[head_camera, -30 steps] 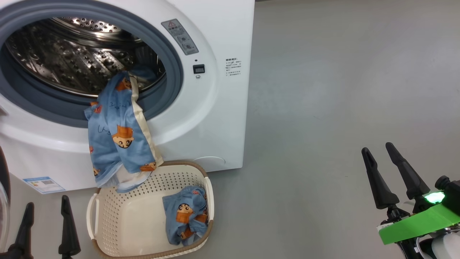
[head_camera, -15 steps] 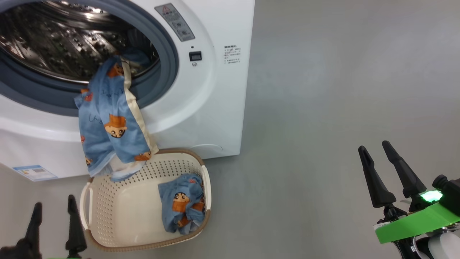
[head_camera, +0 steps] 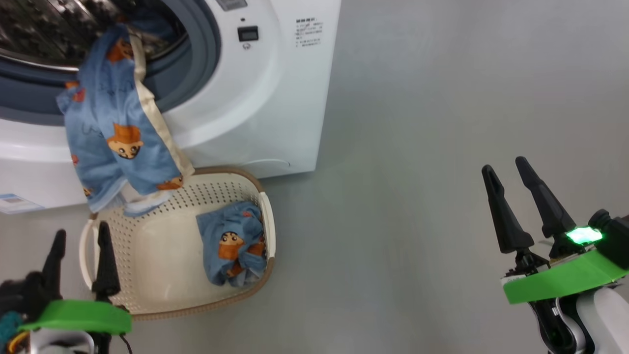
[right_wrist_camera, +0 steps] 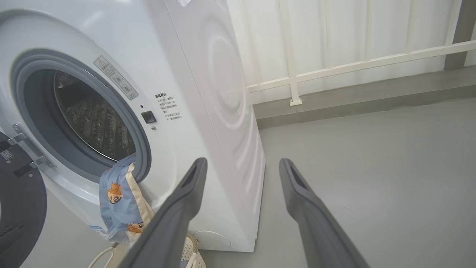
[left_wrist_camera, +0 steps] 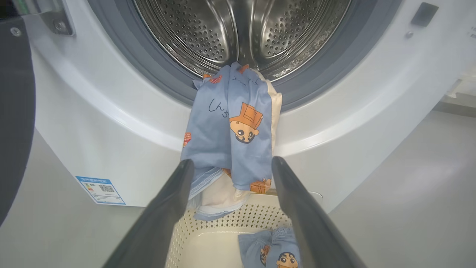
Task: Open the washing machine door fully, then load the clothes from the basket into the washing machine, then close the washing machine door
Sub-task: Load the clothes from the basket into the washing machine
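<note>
Door [left_wrist_camera: 15, 111] noted at far left, standing open. Left end effector [head_camera: 81, 228] spread wide, empty, just beside left handle of basket [head_camera: 268, 221]. One garment [head_camera: 113, 137] draped over lip of washing machine [head_camera: 275, 98] opening, tail dangling into basket, ahead of left fingers. Second bundle [head_camera: 231, 241] inside basket, right side. Right end effector [head_camera: 503, 164] spread, empty, over floor [head_camera: 417, 196], well apart from both.

Cream perforated plastic basket [head_camera: 157, 255]: before white boxy washing machine [head_camera: 275, 98]. Blue printed fabric bundle [head_camera: 231, 243] inside, right end. Second blue printed cloth [head_camera: 118, 137] hangs from machine's opening, above basket's rear rim.
</note>
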